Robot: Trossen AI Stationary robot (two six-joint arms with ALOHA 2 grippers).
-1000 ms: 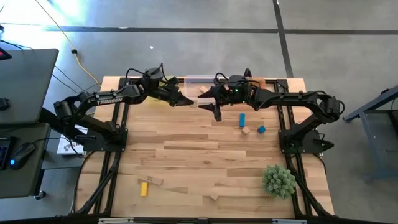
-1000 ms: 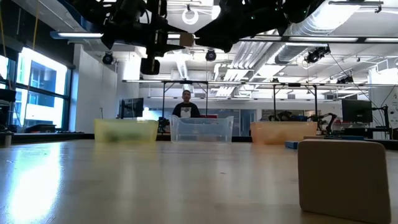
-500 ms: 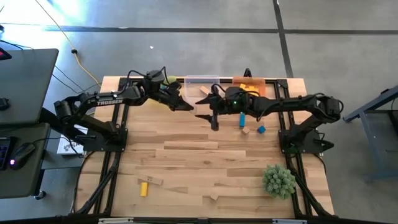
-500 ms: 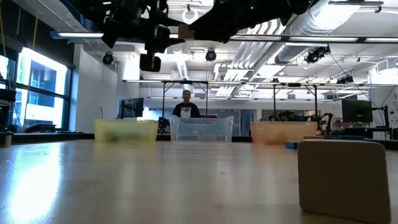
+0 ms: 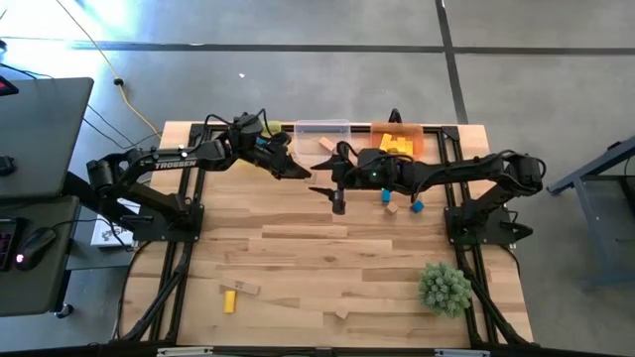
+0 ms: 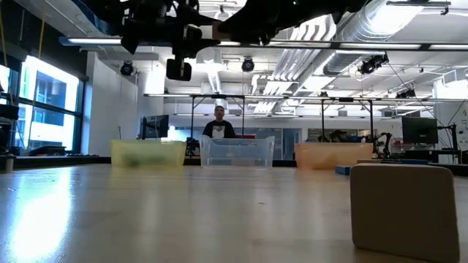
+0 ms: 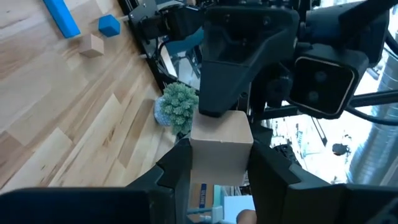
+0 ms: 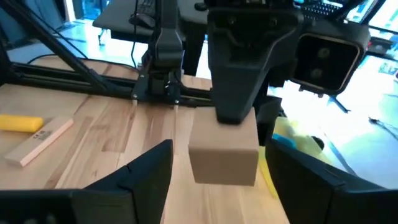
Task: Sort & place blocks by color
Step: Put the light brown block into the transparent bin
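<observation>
From above, my left gripper (image 5: 301, 172) and my right gripper (image 5: 322, 188) meet over the far middle of the table (image 5: 298, 258), just in front of the clear bin (image 5: 319, 130). The orange bin (image 5: 399, 140) beside it has yellow pieces inside. Just in front of my right arm lie a blue bar (image 5: 386, 191), a tan cube (image 5: 393, 208) and a blue cube (image 5: 417, 206), close together. Near the front edge a yellow bar (image 5: 230, 300) lies touching a tan bar (image 5: 244, 289), with another tan piece (image 5: 341, 313) farther right, and the green plant ball (image 5: 444, 287) stands at the front right.

From table height, both arms hang dark at the top. The yellow bin (image 6: 147, 153), the clear one and the orange one line the far edge, a person (image 6: 219, 124) stands behind them, and a tan block (image 6: 404, 210) stands close to the camera on the right.

My left wrist camera shows my left fingers (image 7: 176, 169) closed tight on a tan cube (image 7: 221, 149), with the right gripper just above it.

My right wrist camera shows my right fingers (image 8: 152, 168) spread wide on either side of that same cube (image 8: 224, 151), not touching it; the left gripper holds it from above.
</observation>
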